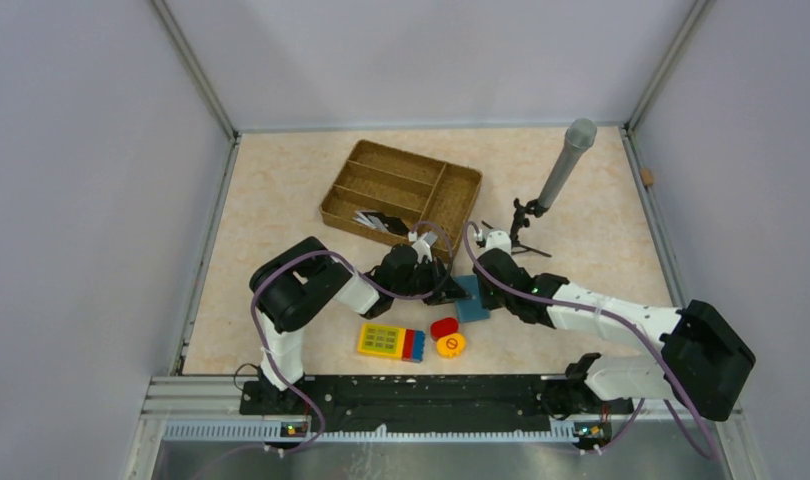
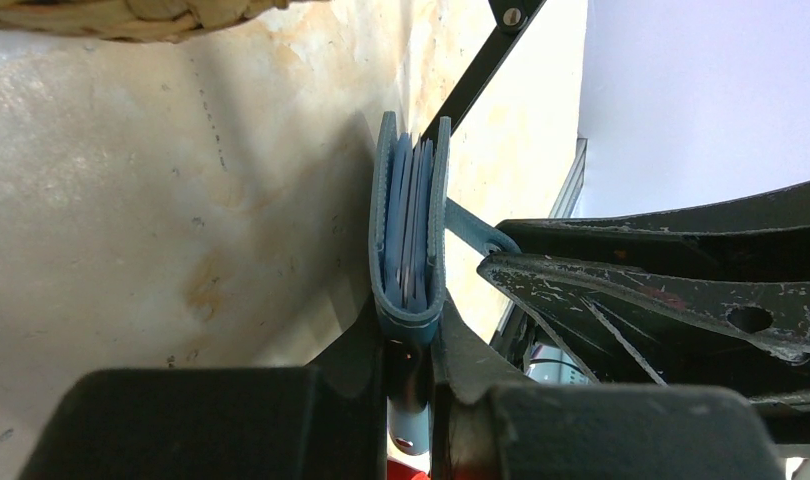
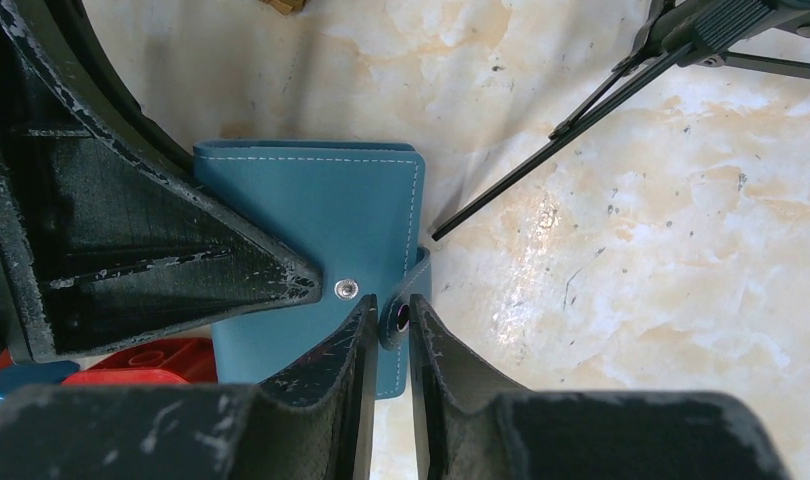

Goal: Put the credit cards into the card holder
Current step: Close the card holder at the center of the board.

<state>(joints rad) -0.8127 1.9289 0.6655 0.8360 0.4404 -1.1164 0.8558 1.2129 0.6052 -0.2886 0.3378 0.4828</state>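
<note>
The teal-blue card holder [image 1: 473, 304] is folded nearly shut between my two grippers. In the left wrist view my left gripper [image 2: 411, 338] is shut on its folded spine [image 2: 409, 300], and the thin edges of several credit cards [image 2: 411, 215] show inside the pockets. In the right wrist view my right gripper [image 3: 388, 316] is part open around the snap tab [image 3: 396, 318] at the edge of the holder [image 3: 321, 205], beside the metal snap stud [image 3: 347, 289]. In the top view my left gripper [image 1: 449, 290] and right gripper [image 1: 478, 280] meet at the holder.
A brown wicker divided tray [image 1: 451, 200] stands behind, with black and white flat items [image 1: 381, 222] in it. A microphone on a small tripod [image 1: 564, 168] stands to the right. A yellow keypad block [image 1: 391, 342], a red piece [image 1: 443, 327] and a yellow disc [image 1: 450, 345] lie in front.
</note>
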